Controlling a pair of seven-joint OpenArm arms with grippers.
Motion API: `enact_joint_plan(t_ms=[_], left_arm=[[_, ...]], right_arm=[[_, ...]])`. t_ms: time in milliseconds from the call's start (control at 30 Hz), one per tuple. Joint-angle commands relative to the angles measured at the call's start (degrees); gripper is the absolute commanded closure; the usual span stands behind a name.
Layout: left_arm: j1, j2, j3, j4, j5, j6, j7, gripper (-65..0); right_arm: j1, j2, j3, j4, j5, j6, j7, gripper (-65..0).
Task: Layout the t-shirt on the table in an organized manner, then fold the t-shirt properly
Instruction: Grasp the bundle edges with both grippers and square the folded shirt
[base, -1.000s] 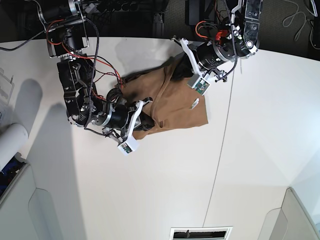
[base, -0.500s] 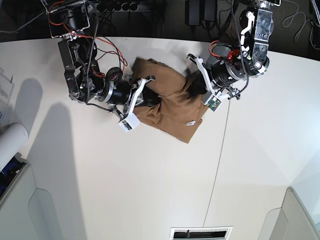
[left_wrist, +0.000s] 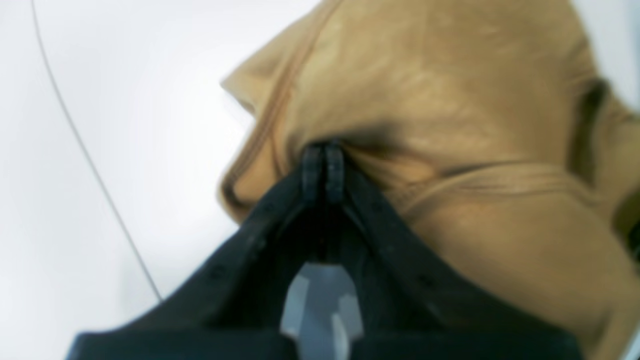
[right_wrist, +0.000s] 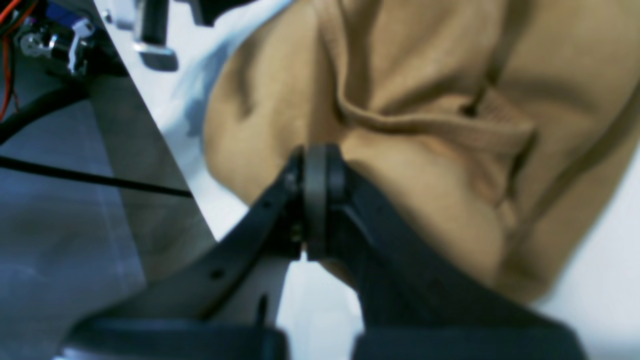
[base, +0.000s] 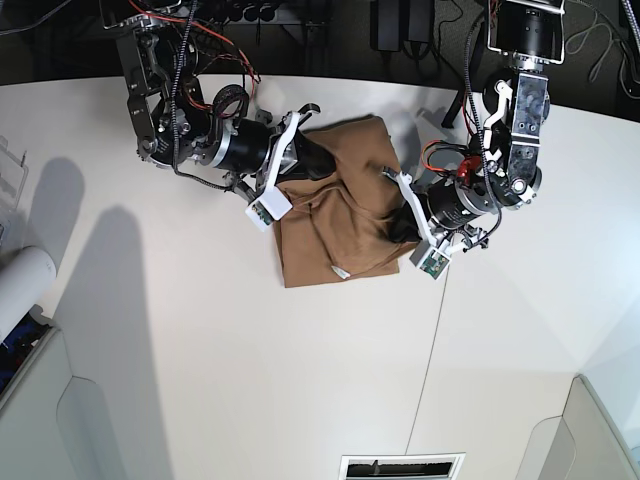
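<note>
Two grippers pinch the t-shirt (base: 335, 215) at opposite edges: the left gripper (left_wrist: 323, 172) and right gripper (right_wrist: 312, 187), both clamped on cloth. Tan, rumpled and bunched, it lies on the table (base: 200, 380) near the far edge, its long axis running near-to-far.

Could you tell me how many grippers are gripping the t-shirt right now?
2. The left gripper is shut on the t-shirt at its edge nearest the table's dark seam; the right gripper is shut on the opposite edge, near the table's far side.
</note>
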Motion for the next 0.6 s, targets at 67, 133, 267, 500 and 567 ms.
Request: enact_joint_plan(t_ms=[67, 133, 267, 500, 567], left_arm=[[0.35, -2.16, -0.15, 4.50, -4.33, -1.27, 0.02, 0.0], [1.53, -3.30, -0.15, 8.00, -6.08, -1.90, 0.26, 0.0], [5.14, -5.49, -0.15, 15.23, -8.81, -1.92, 1.38, 0.0], [10.86, -6.21, -0.15, 21.20, -10.69, -4.50, 1.57, 0.0], [12.31, -6.08, -0.15, 21.20, -12.17, -4.50, 1.75, 0.0]], right_arm=[[0.76, 0.02, 2.95, 2.54, 0.92, 0.39, -0.09, 0.0], [0.79, 0.02, 5.60, 3.74, 0.96, 0.39, -0.07, 0.0], [1.05, 0.02, 11.02, 4.39, 1.16, 0.39, -0.11, 0.0], [1.07, 0.17, 16.85, 4.13, 0.87, 0.39, 0.11, 0.0], [0.92, 0.68, 16.74, 3.26, 0.90, 0.39, 0.13, 0.0]])
